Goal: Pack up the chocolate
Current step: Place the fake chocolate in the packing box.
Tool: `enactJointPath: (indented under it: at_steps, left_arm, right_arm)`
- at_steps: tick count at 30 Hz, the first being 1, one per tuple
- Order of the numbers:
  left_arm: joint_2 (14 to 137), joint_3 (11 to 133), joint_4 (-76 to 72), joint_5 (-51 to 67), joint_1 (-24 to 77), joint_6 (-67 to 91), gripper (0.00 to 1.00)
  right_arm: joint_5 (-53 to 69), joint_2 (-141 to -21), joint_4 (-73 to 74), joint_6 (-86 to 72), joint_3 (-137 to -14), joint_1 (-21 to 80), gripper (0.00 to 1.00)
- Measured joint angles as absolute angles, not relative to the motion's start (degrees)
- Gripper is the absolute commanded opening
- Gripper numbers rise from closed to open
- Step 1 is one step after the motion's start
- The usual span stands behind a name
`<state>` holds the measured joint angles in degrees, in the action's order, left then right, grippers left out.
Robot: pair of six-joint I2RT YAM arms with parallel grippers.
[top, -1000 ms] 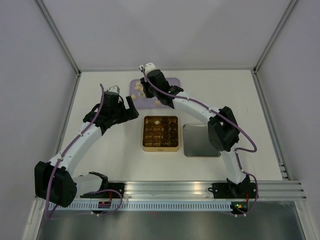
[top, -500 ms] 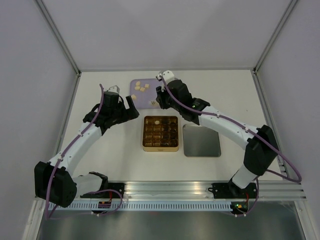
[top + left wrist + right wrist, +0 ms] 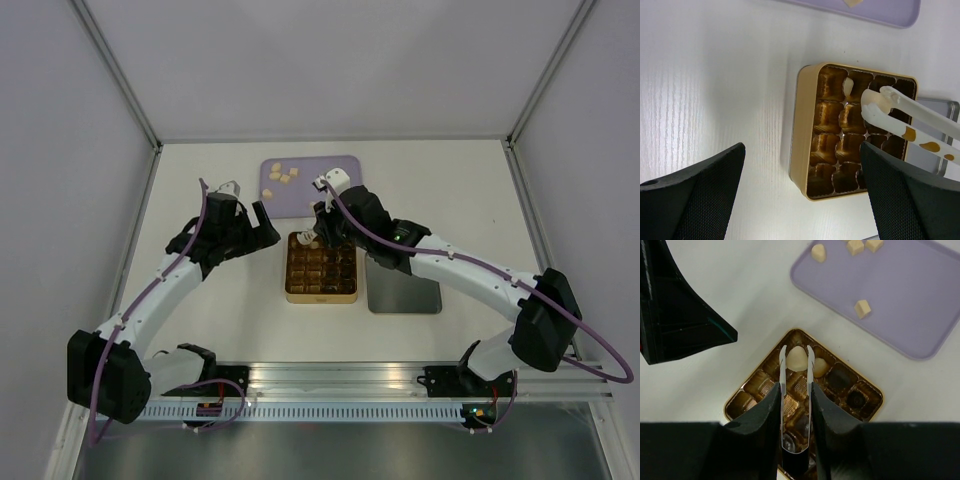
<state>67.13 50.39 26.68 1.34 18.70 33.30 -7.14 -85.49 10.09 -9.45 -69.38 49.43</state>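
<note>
Right end effector point(image 3: 796, 396) is clenched on the tweezers point(image 3: 783, 371). Their tines pinch one cream piece point(image 3: 797, 359) of chocolate above the far-left cells of the tin point(image 3: 735, 401). Left end effector point(image 3: 262, 222) is released, jaws wide, hanging over the bench point(image 3: 210, 300) just left of the tin and touching nothing.

Where the chocolate is:
- One piece is held in the tines.
- A second cream piece point(image 3: 820, 367) sits in the cell just beside it.
- The other cells are empty, though the shadowed gold liner makes them look dark.
- Loose pieces point(image 3: 862, 308) lie on the tray point(image 3: 920, 315) beyond the tin.

Handling, our judgement:
- The piece is light and stiff but easily scuffed, and it may smear if squeezed.
- Its rounded top gives the thin tines little purchase, so it could slip out sideways.
- We would grip across the flatter sides, low on the body, with light pressure.

In the way:
- The cell walls are tight around the target.
- The seated neighbour is near the right tine.
- The left end effector stands near the tin's left wall.
- The lid point(image 3: 405, 295) lies just right of the tin, partly under the right arm.

We cannot tell from either wrist view whether the held piece already touches the liner.
</note>
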Motion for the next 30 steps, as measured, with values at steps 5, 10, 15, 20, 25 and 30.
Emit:
enactJointPath:
  at_steps: [5, 10, 15, 20, 25, 30]
  left_arm:
    - [66.06, 49.84, 26.37, 1.91, 18.70, 33.41, 1.00]
    - [65.82, 49.54, 25.69, 2.09, 18.70, 33.43, 1.00]
    - [65.82, 49.30, 25.58, 2.09, 18.70, 33.43, 1.00]
    - [65.63, 48.60, 25.06, 2.11, 18.70, 33.43, 1.00]
    - [65.49, 47.83, 24.88, 2.33, 18.70, 33.43, 1.00]
    - [64.95, 47.42, 24.71, 2.76, 18.70, 33.43, 1.00]
  right_arm:
    - [-7.16, -85.14, 11.33, -9.87, -68.12, 50.19, 0.03]
    - [-7.44, -85.08, 11.70, -10.61, -66.61, 51.00, 0.03]
    - [-8.14, -85.03, 12.03, -11.25, -65.12, 52.01, 0.03]
    - [-9.15, -84.99, 11.94, -11.70, -64.77, 52.40, 0.02]
    - [-10.39, -84.75, 11.22, -12.43, -63.29, 52.56, 0.03]
    - [-11.03, -84.75, 10.90, -12.88, -63.00, 52.66, 0.02]
